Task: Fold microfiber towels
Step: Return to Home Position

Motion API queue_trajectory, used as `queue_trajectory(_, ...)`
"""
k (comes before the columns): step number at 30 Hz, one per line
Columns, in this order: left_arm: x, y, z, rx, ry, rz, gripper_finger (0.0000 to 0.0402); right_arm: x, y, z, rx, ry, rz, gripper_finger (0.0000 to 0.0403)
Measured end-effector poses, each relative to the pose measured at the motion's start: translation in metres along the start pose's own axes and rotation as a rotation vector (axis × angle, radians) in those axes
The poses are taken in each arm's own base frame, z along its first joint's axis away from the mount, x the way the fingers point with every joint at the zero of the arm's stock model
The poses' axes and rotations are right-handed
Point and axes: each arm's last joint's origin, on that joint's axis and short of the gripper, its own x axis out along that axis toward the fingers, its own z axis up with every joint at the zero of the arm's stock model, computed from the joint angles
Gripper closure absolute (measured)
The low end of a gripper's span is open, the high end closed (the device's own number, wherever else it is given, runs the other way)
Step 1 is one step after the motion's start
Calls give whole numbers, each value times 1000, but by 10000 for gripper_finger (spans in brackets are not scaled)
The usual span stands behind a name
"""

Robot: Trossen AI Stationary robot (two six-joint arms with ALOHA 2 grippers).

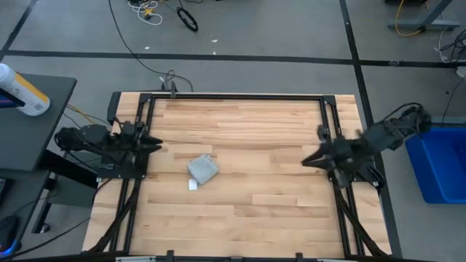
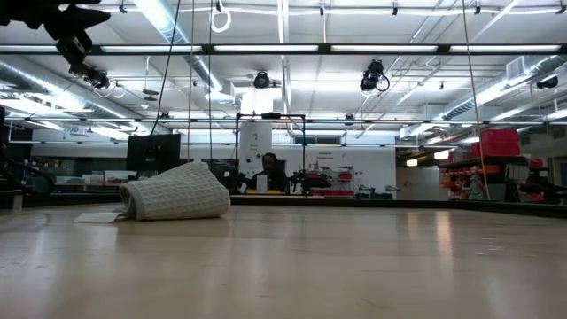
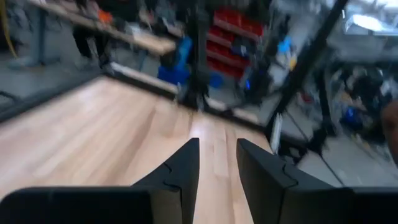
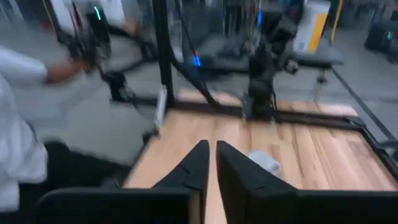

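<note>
The light grey-blue microfiber towel [image 1: 203,169] lies in a small folded bundle on the wooden table [image 1: 277,211], left of its middle. Its white tag [image 1: 193,185] lies flat on the wood at its near side. The low view shows the bundle [image 2: 177,192] rounded and resting on its underside, and it also shows in the right wrist view [image 4: 264,162]. My left gripper [image 1: 156,145] hangs over the table's left edge, its fingers [image 3: 186,168] a narrow gap apart and empty. My right gripper [image 1: 306,161] hangs over the right edge, shut and empty. Both are well away from the towel.
A black frame [image 1: 240,97] runs round the table top. A blue bin [image 1: 437,164] stands off the right edge. A dark side table [image 1: 29,124] with a bottle [image 1: 22,91] stands off the left. A person in a white sleeve [image 4: 18,124] stands just off the table's near side.
</note>
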Motion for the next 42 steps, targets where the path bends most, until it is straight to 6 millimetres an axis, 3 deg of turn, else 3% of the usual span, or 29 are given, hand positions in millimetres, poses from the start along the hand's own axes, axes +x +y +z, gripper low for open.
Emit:
queue_trajectory(6, 26, 1, -22, 4, -126, -5, 288, -37, -7, -89, 76, -150, 1, 398)
queue_trajectory(10, 41, 6, -49, 7, -103, 4, 288, -41, -14, -139, 145, -206, -20, 382)
queue_trajectory(15, 49, 12, -68, 6, -58, 25, 288, -39, -18, -179, 214, -273, -7, 353)
queue_trajectory(20, 51, 12, -75, 55, -39, -14, 288, -30, -18, -201, 280, -300, -43, 331)
queue_trajectory(26, 54, 5, -76, 34, -109, -265, 288, -13, -13, -227, 222, -218, -51, 312)
queue_trajectory(30, 53, 4, -74, 34, -124, -294, 288, -4, -13, -244, 424, -173, -99, 299)
queue_trajectory(33, 53, 4, -74, 16, -129, -283, 288, -1, -8, -247, 448, -123, -6, 287)
queue_trajectory(35, 54, 5, -77, -33, -88, -285, 288, 3, -5, -250, 378, -112, 42, 278)
queue_trajectory(38, 55, 7, -84, 36, -28, -245, 288, 8, -3, -254, 203, -135, 10, 261)
queue_trajectory(42, 56, 14, -86, 67, -50, -61, 288, 14, -7, -250, 68, -157, -108, 237)
